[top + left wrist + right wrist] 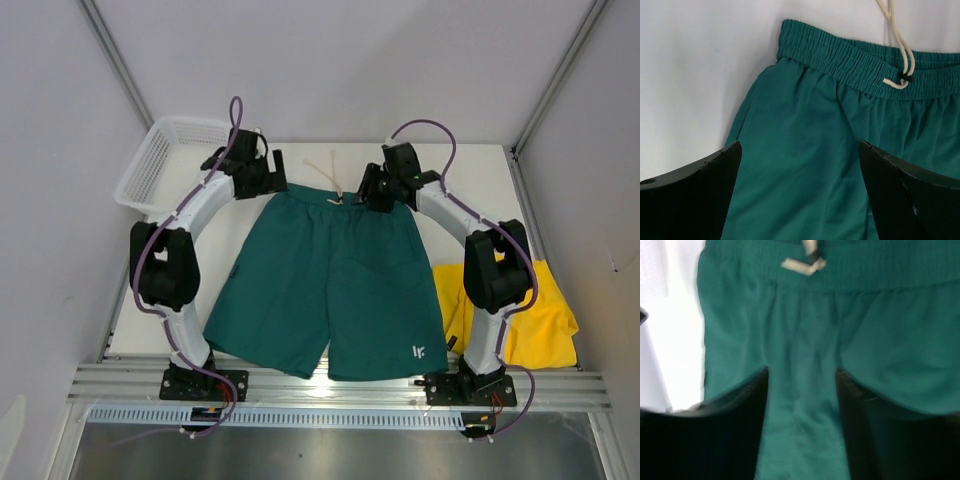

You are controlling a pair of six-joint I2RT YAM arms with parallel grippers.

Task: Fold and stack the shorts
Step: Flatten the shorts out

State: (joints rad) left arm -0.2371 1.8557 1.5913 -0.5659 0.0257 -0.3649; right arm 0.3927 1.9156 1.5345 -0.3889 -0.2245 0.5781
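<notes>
The dark teal-green shorts (330,280) lie spread flat mid-table, waistband at the far side, pale drawstring (330,180) trailing beyond it. My left gripper (272,185) is open over the waistband's left end; the left wrist view (800,145) shows its fingers wide apart above the teal fabric (805,100). My right gripper (372,195) is over the waistband right of the drawstring, half open and closing; in the right wrist view (802,371) teal fabric (805,330) shows between its fingers. The yellow shorts (530,310) lie crumpled at the right edge, partly behind the right arm.
A white mesh basket (165,160) stands at the far left corner of the table. Grey walls and frame rails close in the sides. The table's near edge is a metal rail with both arm bases (205,380).
</notes>
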